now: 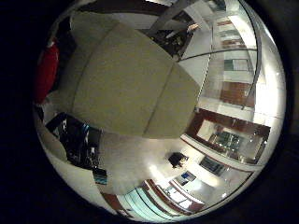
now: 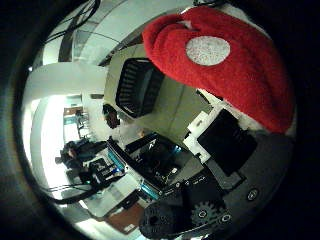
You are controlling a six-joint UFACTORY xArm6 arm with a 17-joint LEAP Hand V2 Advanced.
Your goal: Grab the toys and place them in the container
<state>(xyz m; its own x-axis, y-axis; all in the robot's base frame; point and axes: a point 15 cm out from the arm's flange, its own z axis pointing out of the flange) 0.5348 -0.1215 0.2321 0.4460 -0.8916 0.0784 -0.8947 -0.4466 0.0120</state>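
A red plush toy (image 2: 225,60) with a white spot fills much of the thumb side view, close against the palm. My hand (image 2: 228,140) shows as white and black finger parts curled beside and under the toy, holding it above the table. A red edge of the toy (image 1: 46,71) also shows in the little finger side view. A black open container (image 2: 135,85) stands on the olive table (image 1: 121,84) below, away from the toy.
The table's edges drop off to a pale floor (image 1: 131,154). Around it stand dark desks with equipment (image 2: 150,160) and a black chair (image 1: 176,159). Windows and wooden walls (image 1: 229,93) lie further out.
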